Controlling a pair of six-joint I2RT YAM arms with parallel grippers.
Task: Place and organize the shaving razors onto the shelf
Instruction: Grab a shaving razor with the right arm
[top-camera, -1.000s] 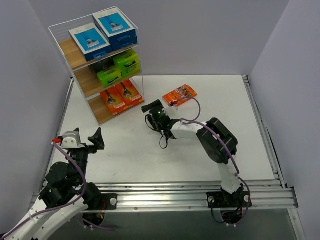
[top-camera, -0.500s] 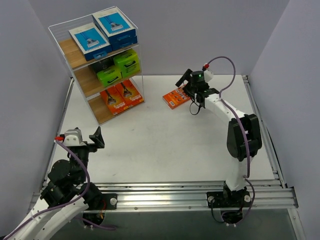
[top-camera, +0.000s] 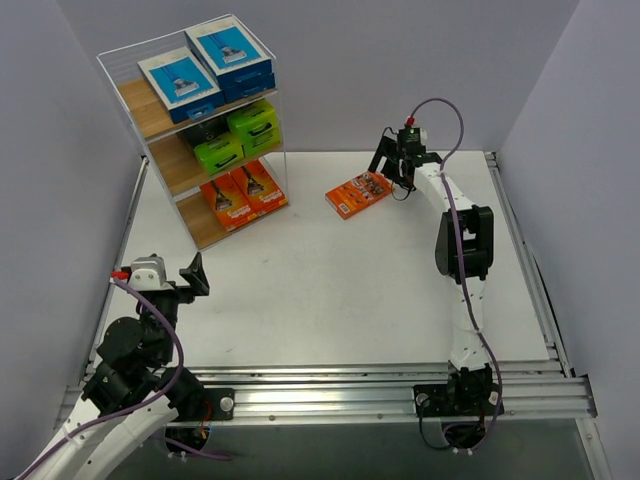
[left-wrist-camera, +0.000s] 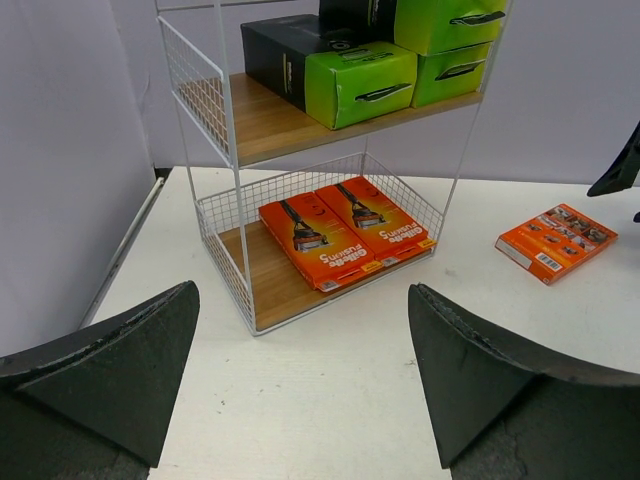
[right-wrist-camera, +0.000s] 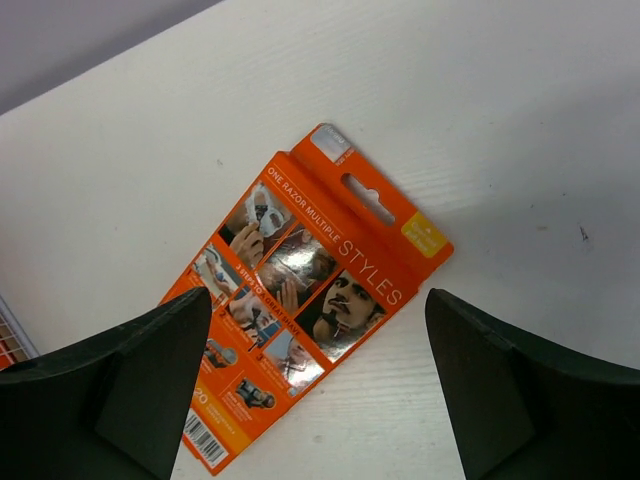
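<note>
The shelf (top-camera: 160, 115) stands at the far left. It holds blue-and-white shaving razors (top-camera: 230, 50) on top, lime-green ones (top-camera: 252, 125) in the middle and two orange packs (top-camera: 243, 192) on the bottom board. One loose orange pack (top-camera: 358, 193) lies flat on the table. My right gripper (top-camera: 388, 170) hovers at its far right end. In the right wrist view that pack (right-wrist-camera: 310, 290) lies under my open right gripper (right-wrist-camera: 318, 300), untouched. My left gripper (top-camera: 175, 275) is open and empty at the near left, facing the shelf (left-wrist-camera: 270, 125) from a distance.
Grey walls close in the table on the left, back and right. An aluminium rail (top-camera: 400, 385) runs along the near edge by the arm bases. The right arm (top-camera: 462, 245) stretches across the right half of the table.
The right arm has swung from the middle of the table to the far right and now hangs over the loose orange pack. The left arm has barely moved.
</note>
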